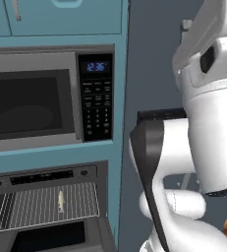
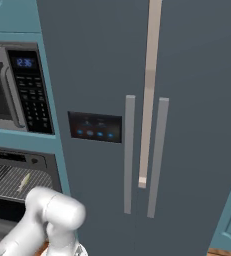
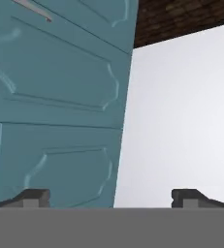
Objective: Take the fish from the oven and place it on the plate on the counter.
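Lying on the wire rack (image 1: 36,209) of the open oven (image 1: 46,174), the fish (image 1: 61,201) is untouched, and the gripper (image 3: 111,196), jaws spread wide and empty, faces teal cabinet fronts (image 3: 60,97), leaving everything to do

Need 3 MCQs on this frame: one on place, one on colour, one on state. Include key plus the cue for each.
1. Where does the fish lie?
A. on the oven's wire rack
B. inside the microwave
C. on the floor

2. What colour are the cabinet fronts around the microwave?
A. red
B. teal
C. white

3. How does the oven stand?
A. door shut, rack hidden
B. door open, rack and fish exposed
C. door removed and lying on the counter

Key:
1 A: the pale fish rests on the wire rack, below the microwave.
2 B: the panels beside and above it are teal.
3 B: the rack shows uncovered, with the door dropped forward beneath it.
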Motion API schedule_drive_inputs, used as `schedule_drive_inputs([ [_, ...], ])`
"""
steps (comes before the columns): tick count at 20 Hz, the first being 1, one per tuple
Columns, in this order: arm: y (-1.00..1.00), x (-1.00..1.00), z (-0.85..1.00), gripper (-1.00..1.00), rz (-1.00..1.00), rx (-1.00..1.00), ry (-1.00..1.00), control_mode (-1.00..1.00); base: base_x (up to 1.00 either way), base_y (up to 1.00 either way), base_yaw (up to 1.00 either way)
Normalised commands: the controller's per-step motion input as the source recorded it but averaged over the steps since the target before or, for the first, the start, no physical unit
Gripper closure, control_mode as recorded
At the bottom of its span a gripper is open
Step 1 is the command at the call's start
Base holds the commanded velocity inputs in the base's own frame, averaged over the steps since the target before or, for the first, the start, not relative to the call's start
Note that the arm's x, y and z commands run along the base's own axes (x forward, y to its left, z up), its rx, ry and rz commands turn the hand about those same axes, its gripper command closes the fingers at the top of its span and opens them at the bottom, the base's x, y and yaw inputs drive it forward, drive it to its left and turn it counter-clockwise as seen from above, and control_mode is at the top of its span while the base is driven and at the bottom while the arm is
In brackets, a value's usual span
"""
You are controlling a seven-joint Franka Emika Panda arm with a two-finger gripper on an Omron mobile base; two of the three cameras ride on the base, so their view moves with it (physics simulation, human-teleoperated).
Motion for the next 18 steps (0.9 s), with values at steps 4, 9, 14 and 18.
schedule_drive_inputs([
  [4,0.84,-1.00,0.07,-1.00,0.31,0.28,0.60,-1.00,0.00,0.00,0.00],
  [9,1.00,-0.39,-0.48,-1.00,0.17,0.57,0.43,-1.00,0.00,0.00,0.00],
  [14,1.00,0.84,-1.00,-1.00,-0.03,0.26,0.44,-1.00,0.00,0.00,0.00],
  [18,1.00,1.00,-1.00,-1.00,-0.05,0.19,0.42,-1.00,0.00,0.00,0.00],
])
